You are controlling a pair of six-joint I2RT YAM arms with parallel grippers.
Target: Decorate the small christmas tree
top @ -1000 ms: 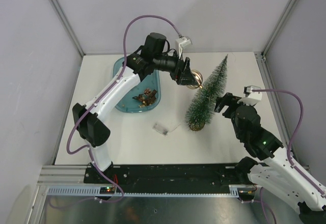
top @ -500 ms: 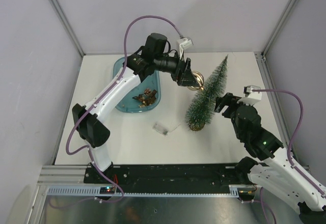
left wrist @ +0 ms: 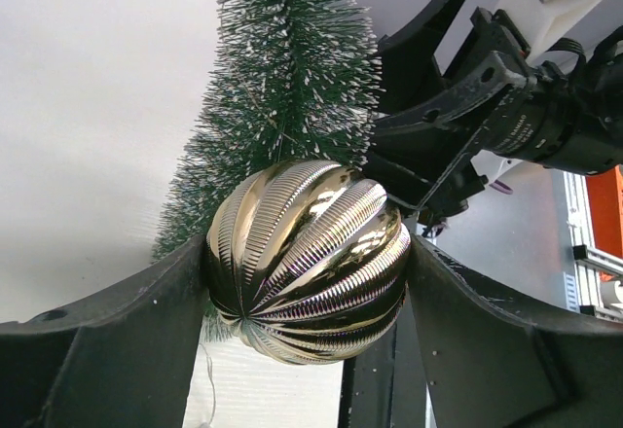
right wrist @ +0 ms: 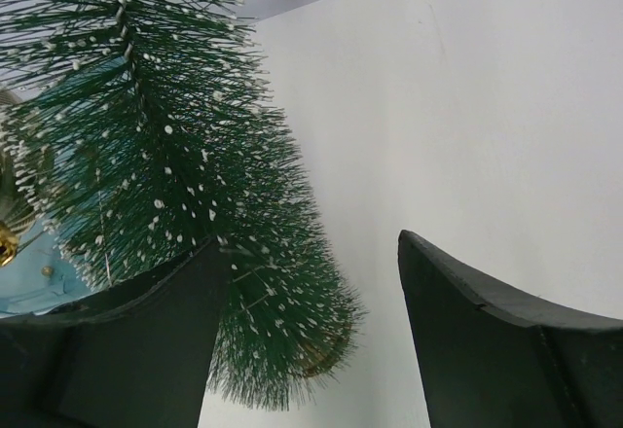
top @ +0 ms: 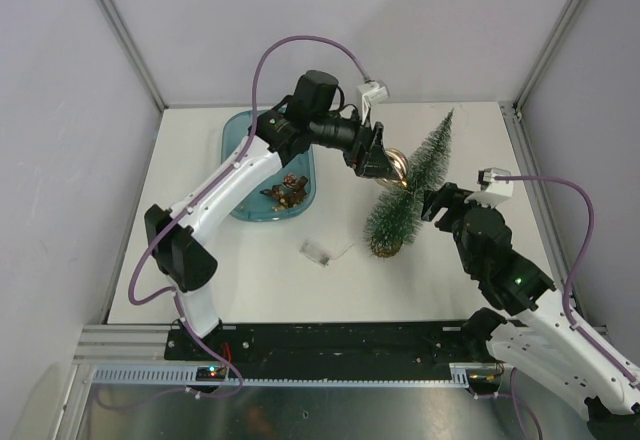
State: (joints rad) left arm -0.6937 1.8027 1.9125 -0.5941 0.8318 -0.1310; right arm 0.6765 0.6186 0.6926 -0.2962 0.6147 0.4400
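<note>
The small christmas tree stands upright near the table's middle right, dark green with frosted tips, on a brown base. My left gripper is shut on a ribbed gold bauble and holds it against the tree's left side, about halfway up. In the left wrist view the tree rises just behind the bauble. My right gripper is open and empty, right beside the tree's right side. In the right wrist view the tree fills the left, its lower bristles overlapping the left finger.
A blue tray with brown ornaments stands at the back left. A small clear packet with a thin wire lies on the table left of the tree's base. Grey walls surround the table.
My left gripper has carried the gold bauble to the right, up against the tree. The tree's top has tipped slightly right. The right arm has not moved.
</note>
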